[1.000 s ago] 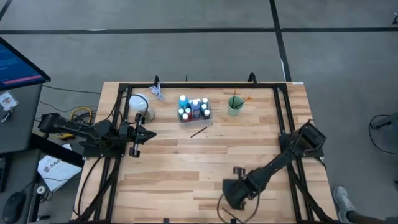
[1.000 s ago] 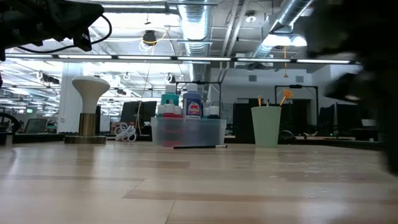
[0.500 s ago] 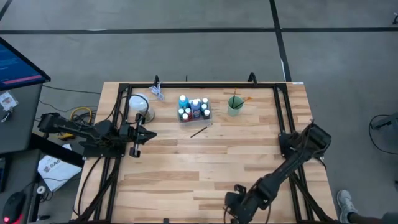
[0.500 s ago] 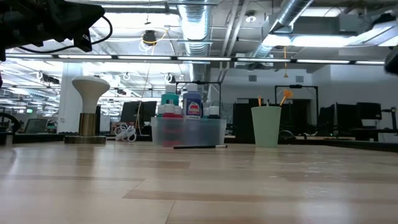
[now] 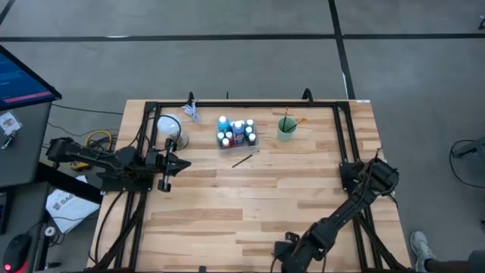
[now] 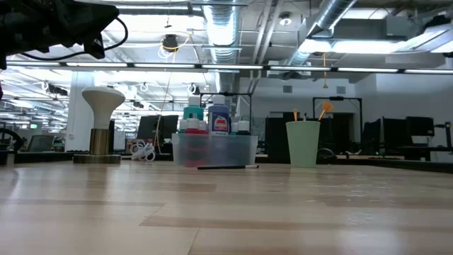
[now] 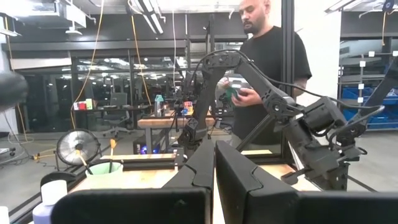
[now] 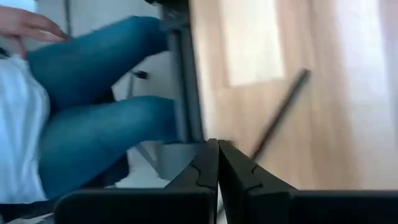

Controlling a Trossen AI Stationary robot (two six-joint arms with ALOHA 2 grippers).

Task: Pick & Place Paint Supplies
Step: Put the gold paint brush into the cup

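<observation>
Several white-capped paint bottles point(image 5: 236, 131) stand in a clear tray point(image 5: 255, 141) at the far middle of the table; in the low view the bottles point(image 6: 218, 120) rise above the tray wall point(image 6: 214, 150). One thin dark brush point(image 5: 242, 160) lies flat on the wood just in front of the tray, also seen low point(image 6: 226, 167). More brushes, one orange-tipped point(image 6: 324, 110), stand in the green cup point(image 5: 286, 129). My left gripper point(image 5: 171, 163) hovers shut at the table's left, left of the tray. My right gripper point(image 5: 288, 254) is shut at the near edge, close to another thin dark brush.
A white mushroom-shaped lamp point(image 5: 170, 127) stands left of the tray. Black frame rails point(image 5: 345, 144) run along the table's sides. A person point(image 7: 273, 56) stands beyond the table's right side, and a person's legs point(image 8: 93, 137) show off the near edge. Bare wood point(image 5: 227, 205) fills the middle.
My right arm has swung toward the table's near edge, its gripper ending at the rim and its dark blur leaving the low view. The left arm, the bottles, the cup and the loose brush have stayed put.
</observation>
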